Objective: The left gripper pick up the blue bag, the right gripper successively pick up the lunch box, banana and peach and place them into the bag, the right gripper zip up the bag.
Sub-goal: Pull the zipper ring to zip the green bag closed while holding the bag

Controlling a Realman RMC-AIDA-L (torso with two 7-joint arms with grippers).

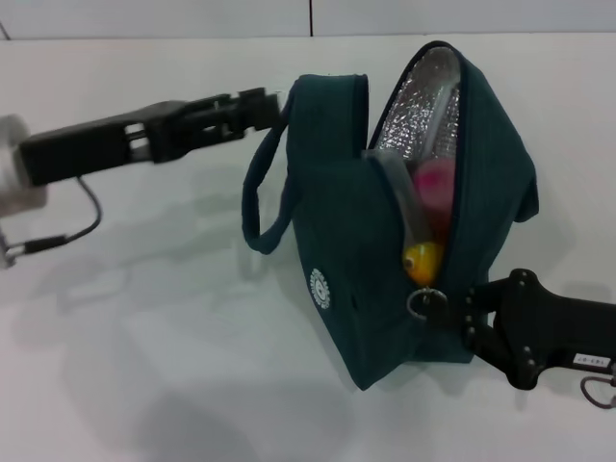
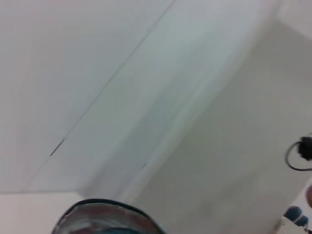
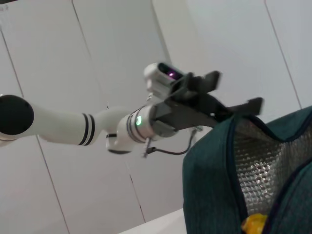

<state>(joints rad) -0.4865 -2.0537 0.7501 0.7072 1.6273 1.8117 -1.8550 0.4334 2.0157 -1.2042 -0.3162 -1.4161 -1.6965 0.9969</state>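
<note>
The blue bag [image 1: 337, 241] stands open on the white table, its foil lining [image 1: 423, 96] showing. My left gripper [image 1: 277, 102] is opening beside the bag's top edge near one handle. Inside, the pink peach [image 1: 435, 183] lies above the yellow banana [image 1: 423, 260], and a clear edge of the lunch box [image 1: 402, 197] runs beside them. The ring zip pull [image 1: 424, 301] sits at the low end of the opening, with my right gripper [image 1: 464, 316] right against it. The right wrist view shows the bag [image 3: 209, 185], the banana [image 3: 254, 225] and the left gripper [image 3: 234, 92].
A loose handle loop [image 1: 260, 197] hangs off the bag's left side, and the other handle [image 1: 527, 197] sticks out on the right. The white table [image 1: 173, 366] lies bare in front and to the left. A wall [image 1: 192, 14] rises behind the table.
</note>
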